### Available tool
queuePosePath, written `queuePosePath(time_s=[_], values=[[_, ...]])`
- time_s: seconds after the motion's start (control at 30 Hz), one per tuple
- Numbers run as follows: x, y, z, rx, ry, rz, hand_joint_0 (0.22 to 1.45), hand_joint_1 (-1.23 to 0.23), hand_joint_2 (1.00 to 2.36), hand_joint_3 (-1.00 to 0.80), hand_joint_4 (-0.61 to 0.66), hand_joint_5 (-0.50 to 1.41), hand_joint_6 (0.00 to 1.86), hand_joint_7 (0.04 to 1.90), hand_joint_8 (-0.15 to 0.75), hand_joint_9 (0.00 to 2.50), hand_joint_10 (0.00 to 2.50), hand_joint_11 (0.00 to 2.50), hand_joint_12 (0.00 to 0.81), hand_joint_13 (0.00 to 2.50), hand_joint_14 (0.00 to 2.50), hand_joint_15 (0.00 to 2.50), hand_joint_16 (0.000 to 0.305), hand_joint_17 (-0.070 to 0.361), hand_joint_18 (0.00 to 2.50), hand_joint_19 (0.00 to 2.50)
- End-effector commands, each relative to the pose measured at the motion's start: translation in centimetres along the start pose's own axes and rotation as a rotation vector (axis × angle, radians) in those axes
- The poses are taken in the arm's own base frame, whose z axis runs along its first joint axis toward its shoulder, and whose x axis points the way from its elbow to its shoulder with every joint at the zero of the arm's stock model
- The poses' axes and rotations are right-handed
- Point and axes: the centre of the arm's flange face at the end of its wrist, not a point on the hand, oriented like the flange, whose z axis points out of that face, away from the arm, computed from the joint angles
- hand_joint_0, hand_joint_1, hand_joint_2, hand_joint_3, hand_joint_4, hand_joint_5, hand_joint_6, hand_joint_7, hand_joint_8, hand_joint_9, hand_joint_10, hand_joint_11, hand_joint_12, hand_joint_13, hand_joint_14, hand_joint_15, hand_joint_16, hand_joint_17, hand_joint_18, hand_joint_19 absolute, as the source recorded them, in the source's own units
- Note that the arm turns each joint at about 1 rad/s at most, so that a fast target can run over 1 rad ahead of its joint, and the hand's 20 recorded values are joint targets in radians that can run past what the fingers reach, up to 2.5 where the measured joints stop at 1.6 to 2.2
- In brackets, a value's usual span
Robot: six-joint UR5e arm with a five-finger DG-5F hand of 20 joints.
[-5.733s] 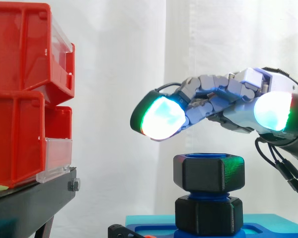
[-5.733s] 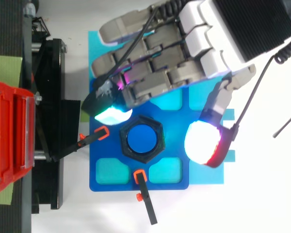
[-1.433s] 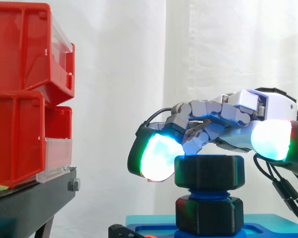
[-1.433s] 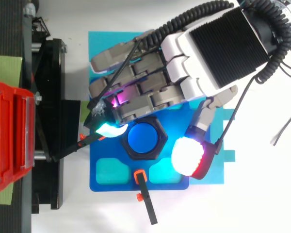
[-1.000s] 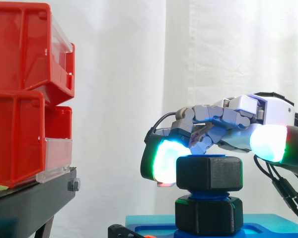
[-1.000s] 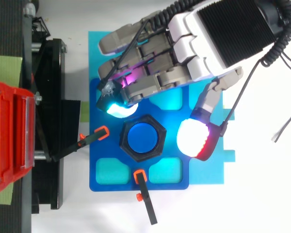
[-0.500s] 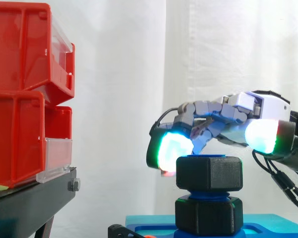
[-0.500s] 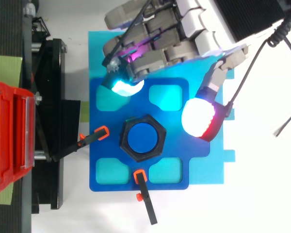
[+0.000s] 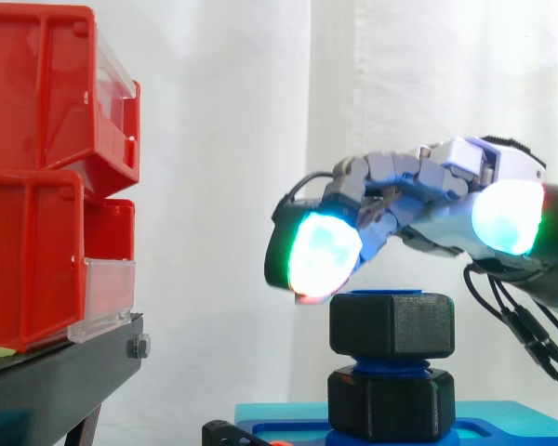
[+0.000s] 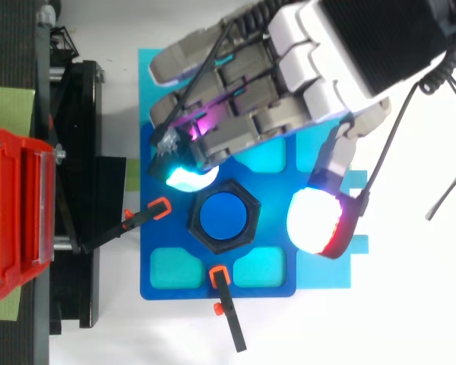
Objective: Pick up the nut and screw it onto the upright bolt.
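Matte black hexagonal nut sits threaded on the upright blue bolt, its bore axis vertical and its flat faces outward, above a second black hex collar, while the hand hovers just above the bolt, fingers loosely bent, spread apart, gripping nothing.

We see the side view from about the height of the nut, looking level and close across it. The nut sits low and right of centre, the red bins at the left edge, the white curtain behind. Our top view looks straight down and takes in more, the bins at its left edge. Both views share the nut, the bins and the hand.
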Motion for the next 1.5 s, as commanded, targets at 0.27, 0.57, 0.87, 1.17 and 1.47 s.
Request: queuePosePath(time_s=[0.27,0.57,0.87,1.17,1.47], values=[[2.0,2.1,1.4,0.014,-0.020,0.003,0.50,-0.17,1.00,-0.50,0.20,-0.08,0.50,0.74,0.202,0.78,0.00,0.00,0.198,0.69,0.00,0.00,0.020,0.045,0.40,0.00],[2.2,2.5,1.8,0.008,-0.016,0.001,0.50,-0.18,1.00,-0.50,0.20,-0.08,0.50,0.76,0.206,0.78,0.00,0.00,0.199,0.69,0.00,0.00,0.021,0.047,0.41,0.00],[2.2,2.3,1.5,0.012,-0.007,0.006,0.50,-0.18,1.00,-0.50,0.20,-0.07,0.50,0.81,0.211,0.79,0.00,0.00,0.201,0.71,0.00,0.00,0.021,0.047,0.43,0.00],[2.1,1.9,0.9,0.018,-0.006,0.004,0.50,-0.19,1.00,-0.50,0.23,-0.06,0.50,0.89,0.217,0.80,0.00,0.00,0.200,0.73,0.00,0.00,0.019,0.042,0.43,0.00],[1.6,0.6,-0.7,0.023,0.002,-0.009,0.51,-0.20,1.00,-0.50,0.24,-0.05,0.50,0.99,0.225,0.82,0.00,0.00,0.196,0.74,0.00,0.00,0.018,0.040,0.44,0.00]])
